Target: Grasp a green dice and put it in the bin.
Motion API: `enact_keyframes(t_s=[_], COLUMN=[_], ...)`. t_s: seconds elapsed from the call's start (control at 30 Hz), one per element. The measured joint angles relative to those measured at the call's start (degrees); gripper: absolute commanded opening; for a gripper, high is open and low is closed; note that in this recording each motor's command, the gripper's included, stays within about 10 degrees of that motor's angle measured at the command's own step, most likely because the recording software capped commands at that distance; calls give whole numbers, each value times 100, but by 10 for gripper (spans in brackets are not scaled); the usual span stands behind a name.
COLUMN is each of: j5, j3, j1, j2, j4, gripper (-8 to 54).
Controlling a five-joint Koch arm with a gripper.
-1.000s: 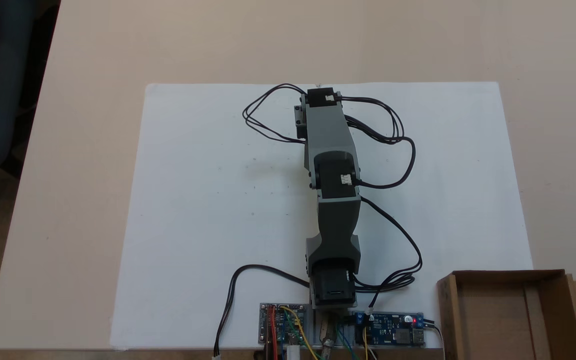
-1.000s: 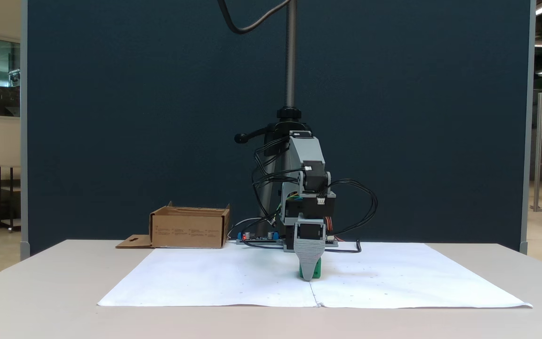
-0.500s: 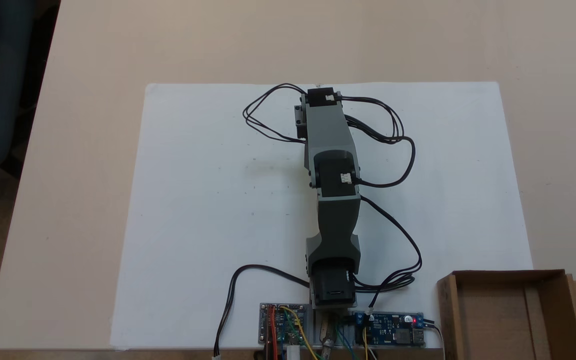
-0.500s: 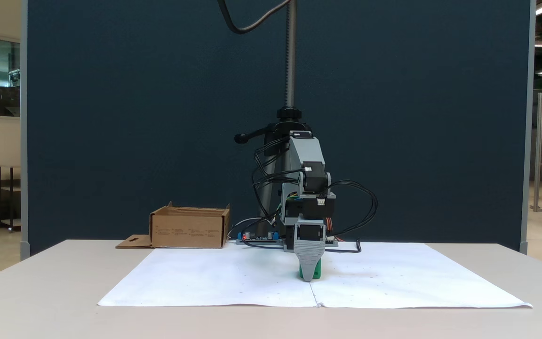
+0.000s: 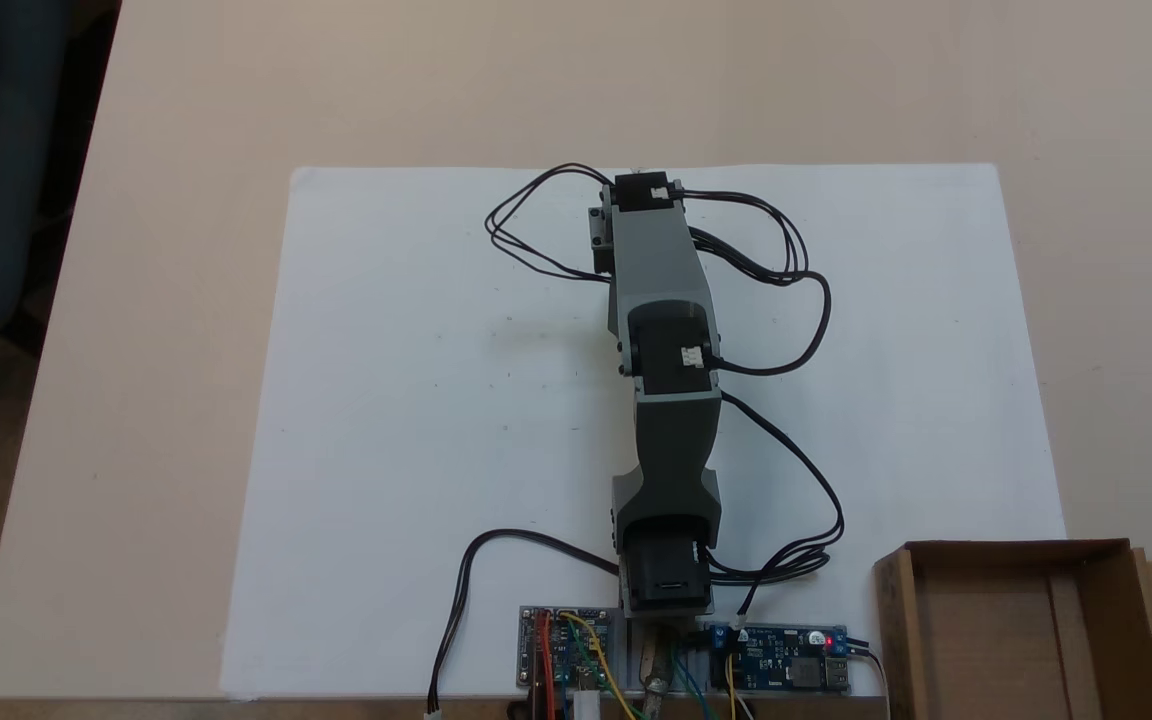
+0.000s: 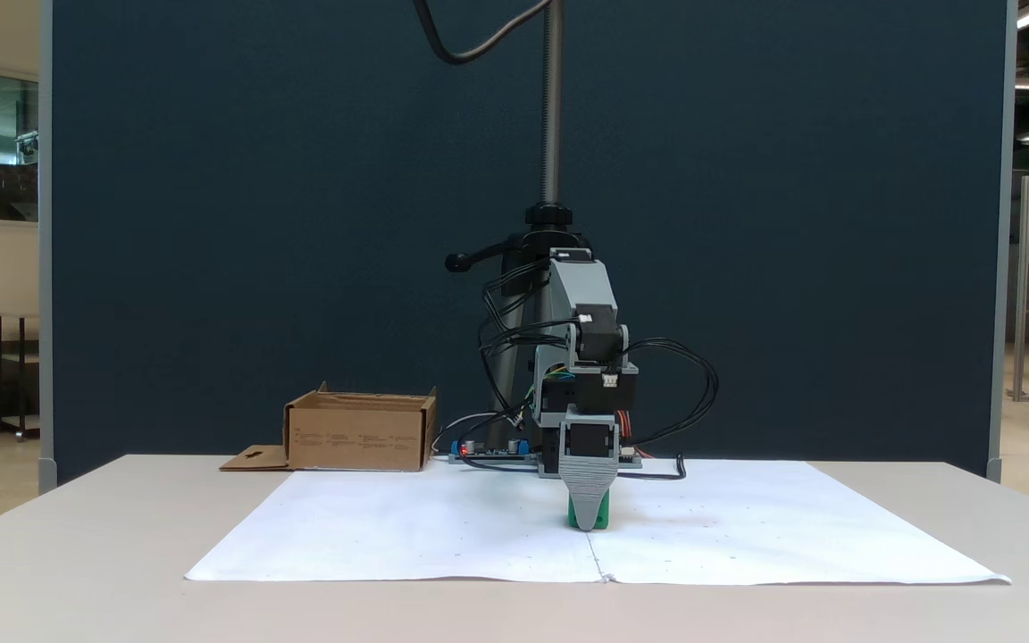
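In a fixed view from the front, the green dice [image 6: 603, 515] sits on the white paper sheet [image 6: 443, 536], near its middle. My gripper [image 6: 588, 525] points down at a slant over it. The grey ribbed front jaw covers the dice's centre and green shows on both sides of it. The second jaw lies behind the first, so the gap between them is hidden. In the fixed view from above, the arm [image 5: 661, 300] stretches across the sheet and covers both gripper and dice. The cardboard bin [image 5: 1016, 630] [image 6: 358, 435] stands beside the arm's base, with its hang-hole flap lying outward.
Circuit boards [image 5: 781, 658] and coloured wires sit at the arm's base beside the bin. Black cables [image 5: 786, 260] loop out from both sides of the arm. A camera pole [image 6: 552, 107] rises behind the base. Bare tabletop [image 5: 166, 300] surrounds the paper.
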Motion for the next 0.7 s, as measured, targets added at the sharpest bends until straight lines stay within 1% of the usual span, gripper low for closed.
enact_keyframes(t_s=[0.07,0.17,0.3,0.33,0.43,0.5,0.57,0.63,0.7], j5=[0,0,0,0,0,-9,-18,-53,-114], j3=[0,9,9,18,18,-158,-466,-826,-1011], j1=[88,439,1107,1485,1995,2637,3059,4043,4403], j2=[35,466,1582,2039,2514,3032,3085,3085,3085], j4=[18,18,9,-26,-44,-44,-44,-97,-193], gripper=[120,120,120,120,120,120,120,120,120])
